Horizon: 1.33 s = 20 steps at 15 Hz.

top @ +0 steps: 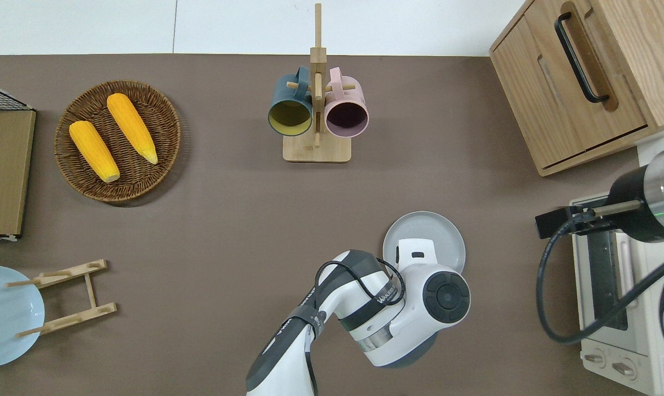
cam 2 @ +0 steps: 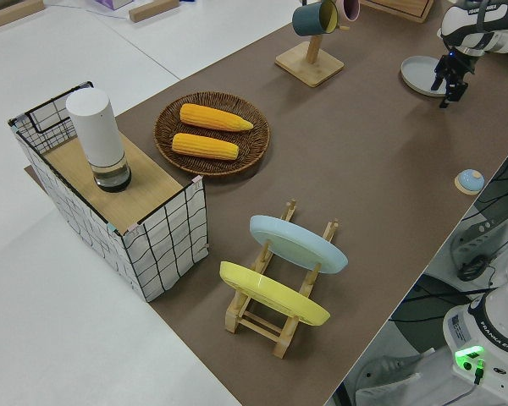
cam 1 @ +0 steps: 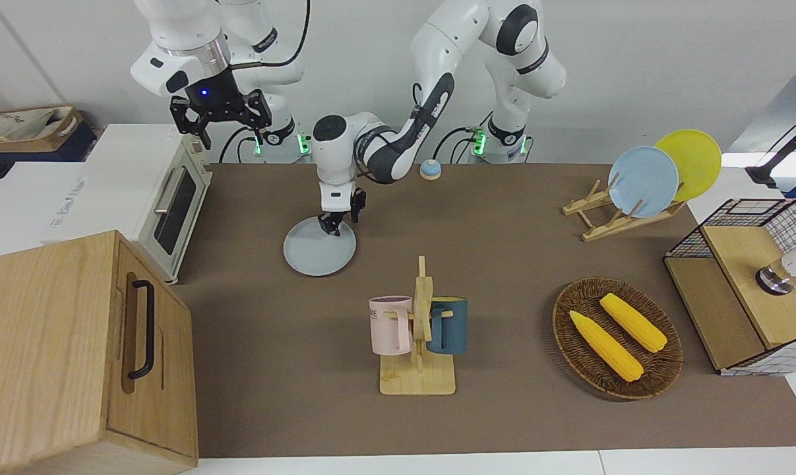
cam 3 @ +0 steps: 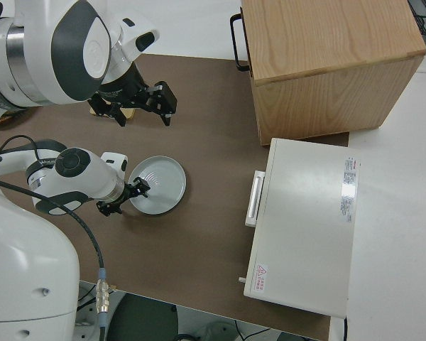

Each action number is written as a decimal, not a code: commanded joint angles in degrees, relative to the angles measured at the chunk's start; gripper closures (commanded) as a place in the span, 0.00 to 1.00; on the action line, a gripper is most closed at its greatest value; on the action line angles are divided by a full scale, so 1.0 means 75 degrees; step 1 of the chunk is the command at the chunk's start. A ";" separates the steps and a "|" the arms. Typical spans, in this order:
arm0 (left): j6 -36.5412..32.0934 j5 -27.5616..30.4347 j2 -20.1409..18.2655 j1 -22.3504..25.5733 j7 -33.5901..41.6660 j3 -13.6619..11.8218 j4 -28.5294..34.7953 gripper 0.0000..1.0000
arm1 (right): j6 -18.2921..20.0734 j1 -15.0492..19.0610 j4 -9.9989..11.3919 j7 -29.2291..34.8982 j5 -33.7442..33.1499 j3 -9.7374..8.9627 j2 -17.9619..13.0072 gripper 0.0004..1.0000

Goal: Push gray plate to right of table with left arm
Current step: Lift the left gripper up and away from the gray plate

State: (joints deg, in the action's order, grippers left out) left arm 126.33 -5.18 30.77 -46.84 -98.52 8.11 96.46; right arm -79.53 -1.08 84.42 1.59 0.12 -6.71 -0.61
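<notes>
The gray plate [cam 1: 319,249] lies flat on the brown table [cam 1: 503,257], toward the right arm's end and nearer to the robots than the mug rack. It also shows in the overhead view [top: 428,228] and the right side view [cam 3: 162,183]. My left gripper [cam 1: 339,224] is open and points down at the plate's rim on the side nearest the robots. In the right side view [cam 3: 122,198] one finger is over the rim and the other is off the plate. The wrist hides the gripper in the overhead view. My right gripper [cam 1: 219,122] is open and parked.
A white toaster oven [cam 1: 173,204] and a wooden cabinet [cam 1: 74,349] stand at the right arm's end, close to the plate. A mug rack [cam 1: 419,330] with two mugs stands mid-table. A corn basket [cam 1: 616,336], a plate rack [cam 1: 625,211] and a small bell [cam 1: 430,169] are toward the left arm's end.
</notes>
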 commanded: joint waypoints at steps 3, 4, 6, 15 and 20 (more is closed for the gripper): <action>-0.0401 -0.0176 0.0070 0.0022 0.0081 -0.0108 -0.0287 0.01 | 0.0093 0.0155 -0.0030 -0.0001 0.0078 -0.0102 -0.0048 0.02; -0.0600 -0.0176 0.0046 0.0034 0.0233 -0.0109 -0.0404 0.01 | 0.0104 0.0155 -0.0030 0.0010 0.0078 -0.0113 -0.0048 0.02; -0.1045 -0.0153 -0.0117 0.0115 0.0770 -0.0155 -0.0568 0.01 | 0.0093 0.0155 -0.0030 -0.0001 0.0078 -0.0114 -0.0048 0.02; -0.3272 0.0339 -0.1674 0.1241 0.3968 -0.0178 -0.0733 0.01 | 0.0093 0.0155 -0.0030 -0.0001 0.0078 -0.0102 -0.0048 0.02; -0.4630 0.0597 -0.2811 0.2644 0.6720 -0.0202 -0.0733 0.01 | 0.0104 0.0155 -0.0030 0.0010 0.0078 -0.0114 -0.0048 0.02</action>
State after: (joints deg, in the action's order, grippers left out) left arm 95.79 -2.82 13.85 -32.13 -57.74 6.41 90.26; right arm -79.53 -1.08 84.42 1.59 0.12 -6.71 -0.61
